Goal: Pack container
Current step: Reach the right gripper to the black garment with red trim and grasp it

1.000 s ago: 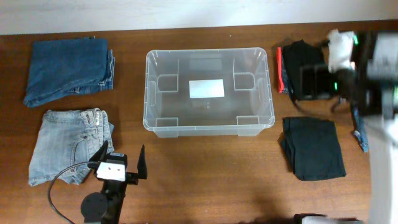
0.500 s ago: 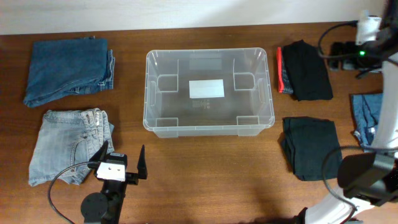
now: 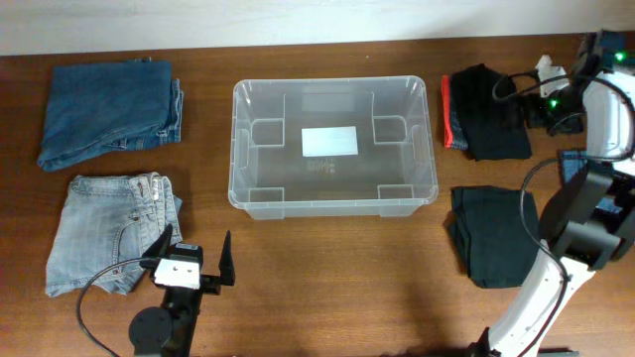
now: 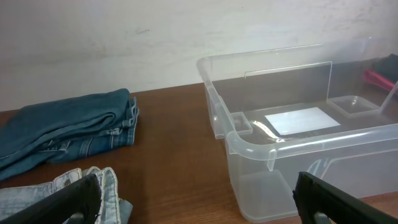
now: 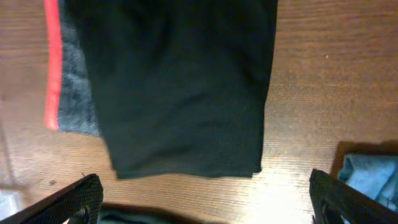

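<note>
The container (image 3: 238, 149) is a clear plastic bin with a white label on its base, standing mid-table; nothing shows inside it. Its near corner shows in the left wrist view (image 4: 292, 140). My left gripper (image 3: 198, 260) is open and holds nothing, raised near the front edge, between the bin and light-blue jeans (image 3: 114, 233); its fingers frame the left wrist view (image 4: 199, 202). My right gripper (image 3: 541, 107) is open and holds nothing, low above a black garment with a red stripe (image 3: 486, 111). In the right wrist view the open gripper (image 5: 205, 199) is over that garment (image 5: 180, 87).
Folded dark-blue jeans (image 3: 109, 111) lie at the back left. A second folded black garment (image 3: 501, 236) lies front right. A blue cloth (image 3: 575, 169) lies at the right edge under the right arm. Bare wood runs along the front of the bin.
The right arm has come down and is now at the far right edge, wrist over the black garment. The left arm has not moved.
</note>
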Action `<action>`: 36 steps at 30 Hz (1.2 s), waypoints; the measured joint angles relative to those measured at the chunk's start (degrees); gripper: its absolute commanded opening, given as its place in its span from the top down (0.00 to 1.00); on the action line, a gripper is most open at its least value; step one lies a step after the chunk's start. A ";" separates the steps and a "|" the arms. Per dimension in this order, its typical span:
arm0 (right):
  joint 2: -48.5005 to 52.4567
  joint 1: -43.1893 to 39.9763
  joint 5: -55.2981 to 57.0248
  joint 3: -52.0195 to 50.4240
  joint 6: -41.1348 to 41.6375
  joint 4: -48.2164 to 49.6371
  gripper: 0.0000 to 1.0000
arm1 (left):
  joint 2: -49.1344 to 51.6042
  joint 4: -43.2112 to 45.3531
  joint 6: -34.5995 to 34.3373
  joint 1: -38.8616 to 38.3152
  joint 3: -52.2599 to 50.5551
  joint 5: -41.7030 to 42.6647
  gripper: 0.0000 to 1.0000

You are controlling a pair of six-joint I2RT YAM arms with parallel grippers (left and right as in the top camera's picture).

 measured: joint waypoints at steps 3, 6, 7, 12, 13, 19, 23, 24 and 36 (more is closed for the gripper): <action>0.37 0.00 0.87 0.00 -0.37 3.48 0.01 | 0.00 0.00 0.02 0.00 0.00 0.00 0.01; 0.37 0.00 1.22 0.00 -0.55 7.34 0.02 | 0.00 0.00 0.00 0.00 0.02 0.00 0.01; 0.37 0.00 1.25 0.00 -0.59 8.07 0.02 | 0.00 0.00 0.00 0.00 0.00 0.02 0.01; 0.74 -0.02 1.18 0.00 -1.01 12.57 0.02 | 0.00 0.00 0.02 0.00 0.00 0.00 0.01; 1.03 -0.02 0.96 0.00 -1.01 12.85 0.02 | 0.00 0.00 0.00 0.00 0.00 0.02 0.00; 4.85 -0.02 -0.52 0.00 -1.09 13.62 0.02 | 0.00 0.00 0.00 0.00 0.00 0.02 0.01; 7.56 -0.02 -0.98 -0.07 -1.16 13.90 0.01 | 0.00 0.00 0.00 0.00 0.00 0.00 0.00; 7.96 -0.02 -1.03 -0.11 -1.16 13.97 0.02 | 0.00 0.00 0.02 0.00 0.00 0.02 0.01; 10.27 -0.02 -6.25 -0.11 -1.18 14.64 0.01 | 0.00 0.00 0.02 0.00 0.00 0.00 0.01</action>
